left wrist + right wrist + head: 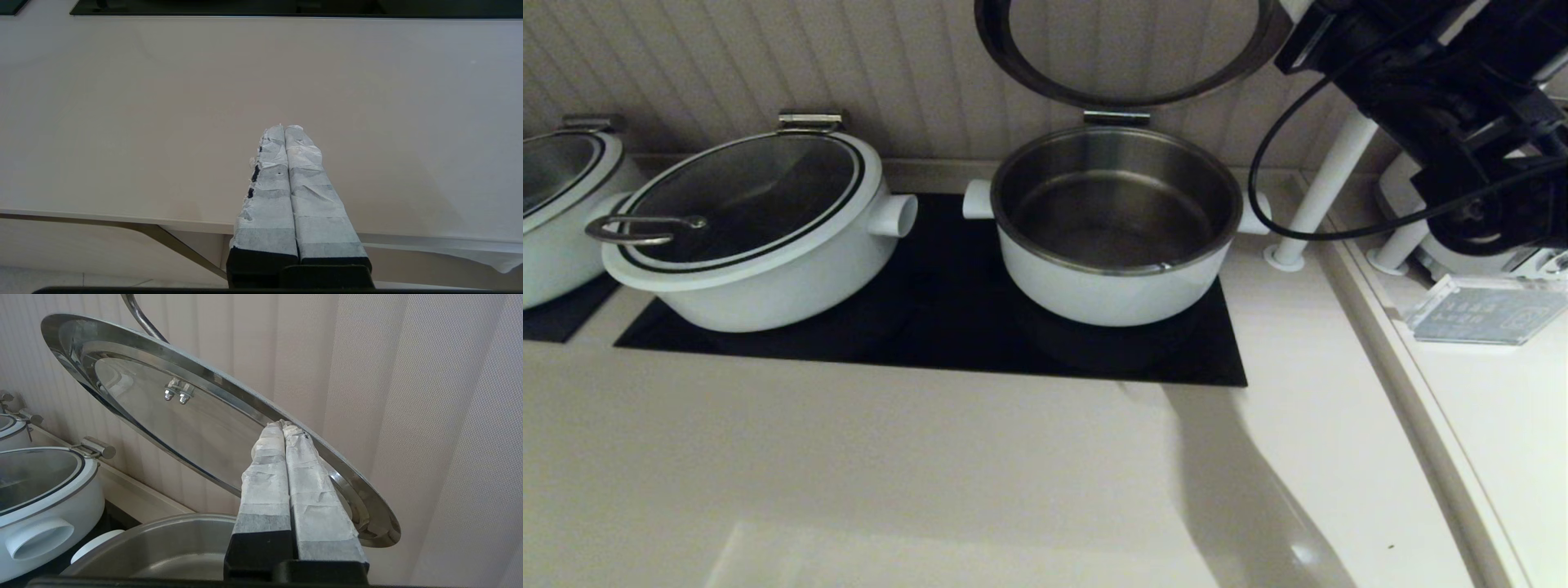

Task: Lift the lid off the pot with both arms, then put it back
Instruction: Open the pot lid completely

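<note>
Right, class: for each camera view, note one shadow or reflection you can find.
Head view: a broad soft shadow crosses the counter in front of the pot. Right wrist view: the raised lid has bright reflections along its steel rim. Left wrist view: a faint shadow lies beside the left tool.

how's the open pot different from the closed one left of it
The open pot has its lid swung up on a rear hinge, baring an empty steel bowl; the closed pot has its glass lid down, hiding the bowl. The open pot looks narrower and deeper, the closed pot wider. Both are white with stubby side handles and sit on the black cooktop.
</note>
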